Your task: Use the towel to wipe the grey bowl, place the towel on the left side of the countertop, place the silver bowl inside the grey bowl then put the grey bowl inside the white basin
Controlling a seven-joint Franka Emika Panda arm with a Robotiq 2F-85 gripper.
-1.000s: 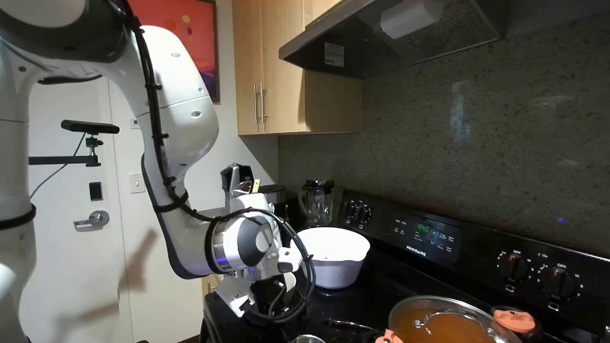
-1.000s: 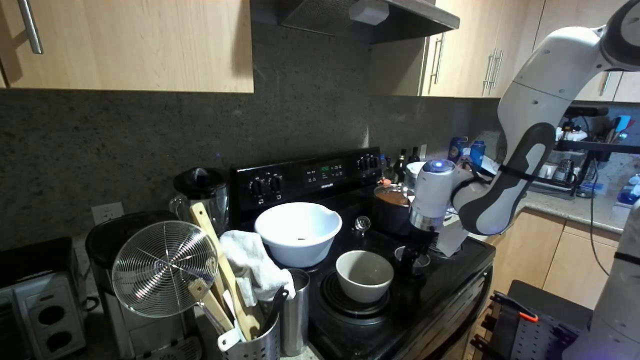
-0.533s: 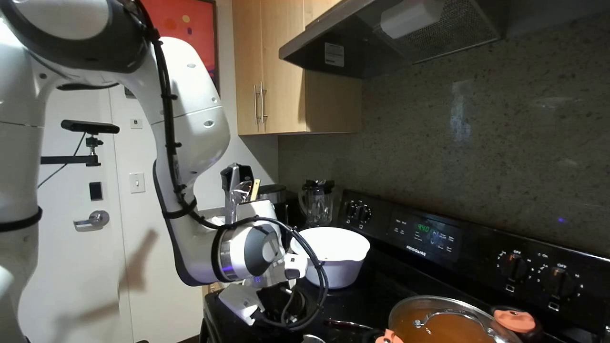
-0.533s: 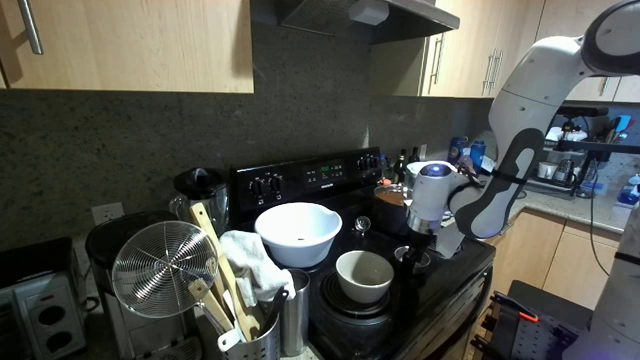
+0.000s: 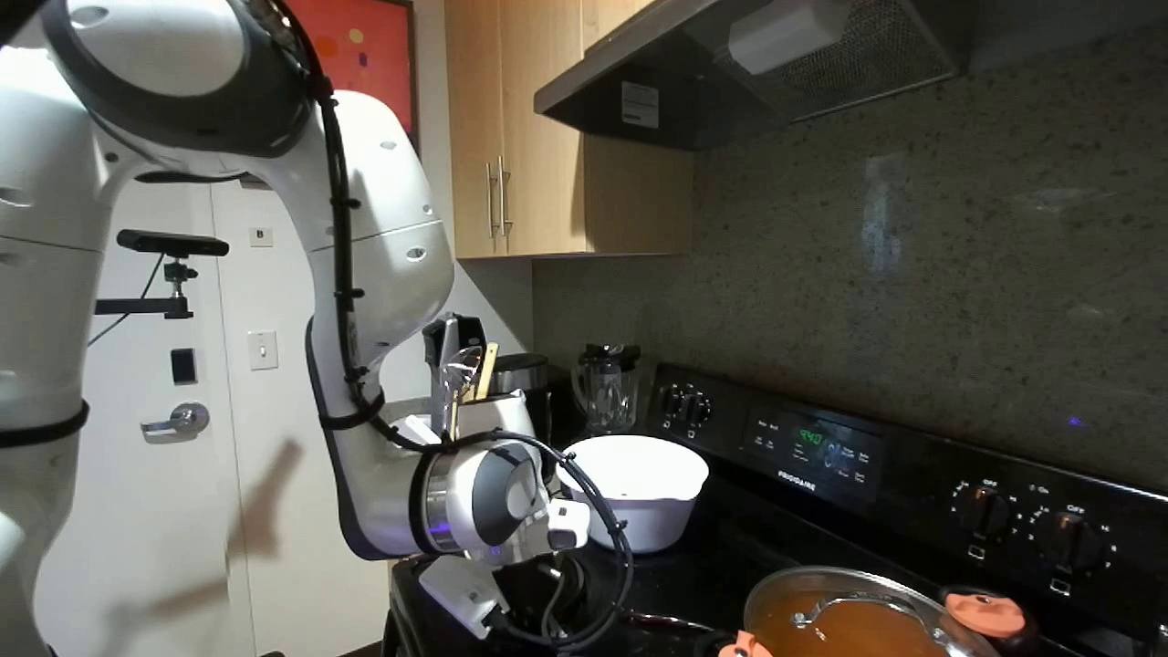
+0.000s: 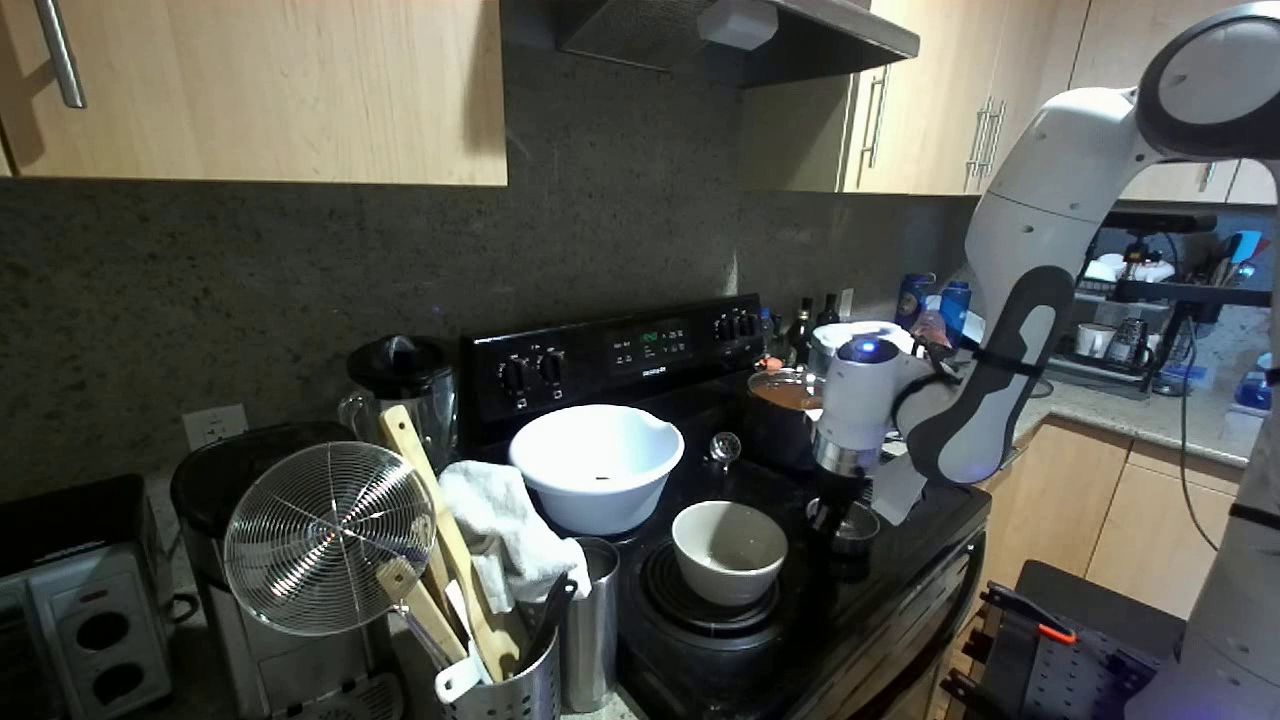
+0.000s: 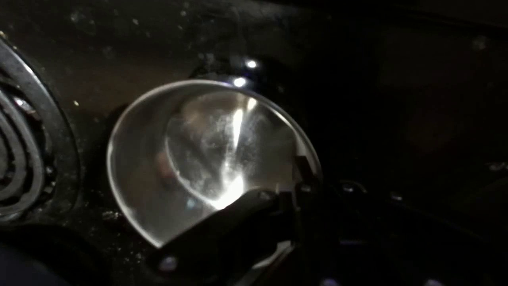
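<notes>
In the wrist view the shiny silver bowl stands on the black stovetop. My gripper is shut on its rim at the lower right, one finger inside the wall; the dark outer finger is hard to make out. An exterior view shows the gripper over the same silver bowl, partly covering it. To the left, the grey bowl sits upright on a coil burner. Behind it is the white basin, visible in both exterior views. The white towel drapes over the utensils and a metal canister.
A lidded pot of orange-brown food occupies the stove's back corner beyond the gripper. Wooden utensils and a wire strainer rise at the near left. A blender stands by the wall, under the cabinet.
The arm has come lower and the jaws have closed on the silver bowl's rim. The bowl has slid slightly away from the grey bowl. Towel, grey bowl and basin stay put.
</notes>
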